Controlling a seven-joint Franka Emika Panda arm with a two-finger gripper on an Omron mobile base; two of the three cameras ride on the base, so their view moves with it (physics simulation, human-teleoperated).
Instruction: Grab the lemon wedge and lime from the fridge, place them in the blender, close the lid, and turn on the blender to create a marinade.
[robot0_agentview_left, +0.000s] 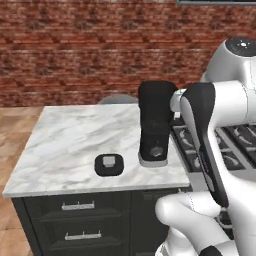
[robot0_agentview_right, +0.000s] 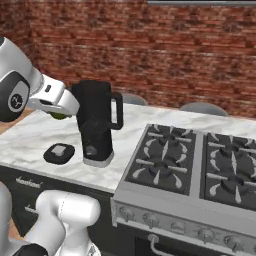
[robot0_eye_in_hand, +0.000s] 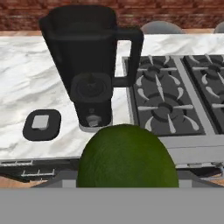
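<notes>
The lime, a dark green ball, sits close in the hand view, and a sliver of the lime shows under the hand. My gripper is shut on it, hanging just in front of the blender near the jar's upper part. The black blender stands on the marble counter with its jar uncovered and its handle towards the stove. The lid lies flat on the counter left of the blender's base; the lid shows its grey centre square. The lemon wedge and the fridge are out of view.
A gas stove with black burners adjoins the counter right of the blender. The marble counter has dark drawers below. A brick wall runs behind, with grey chair backs past the far edge.
</notes>
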